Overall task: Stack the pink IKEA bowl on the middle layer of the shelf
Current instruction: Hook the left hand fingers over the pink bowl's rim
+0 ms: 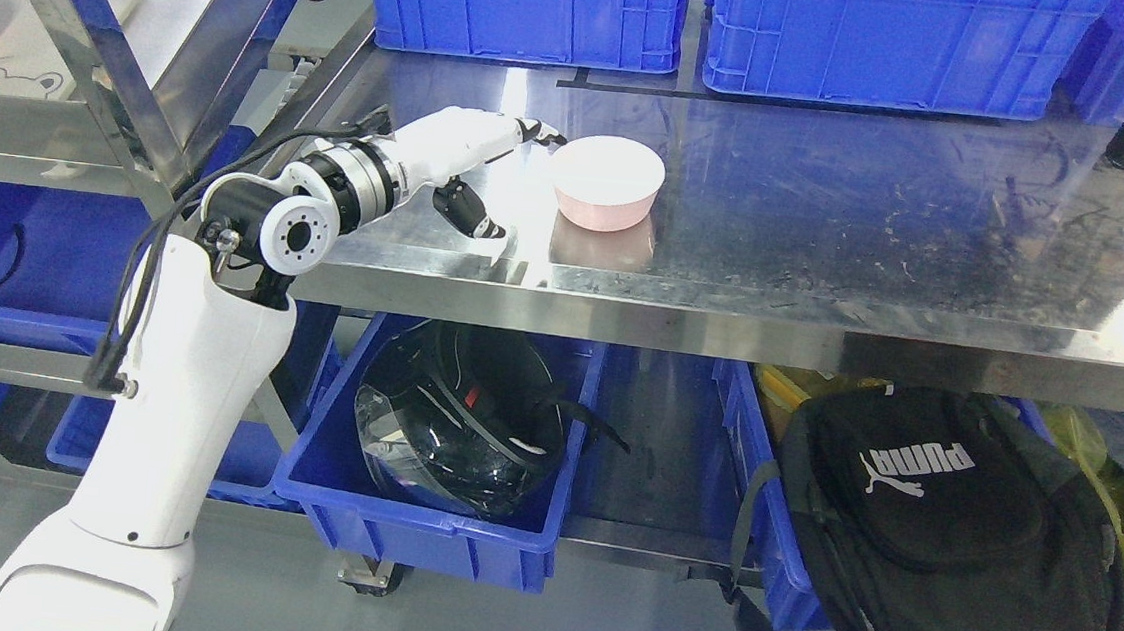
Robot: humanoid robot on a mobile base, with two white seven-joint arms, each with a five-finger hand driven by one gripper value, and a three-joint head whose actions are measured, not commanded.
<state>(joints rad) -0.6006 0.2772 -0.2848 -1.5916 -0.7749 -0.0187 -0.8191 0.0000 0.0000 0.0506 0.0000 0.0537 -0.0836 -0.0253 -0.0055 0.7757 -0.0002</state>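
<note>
From the head view, the pink bowl [608, 181] sits upright on the steel shelf [830, 226], smooth and round against scratched, glossy metal. The left hand [474, 163] moves at its nine o'clock, fingers spread with one fingertip at the rim, gripping nothing. I'd say stacking remains undone; no second bowl shows.

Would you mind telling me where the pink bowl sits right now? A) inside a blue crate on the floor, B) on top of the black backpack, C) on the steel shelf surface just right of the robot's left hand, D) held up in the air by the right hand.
C: the pink bowl rests on the steel shelf, with the left hand open just beside its left rim.
</note>
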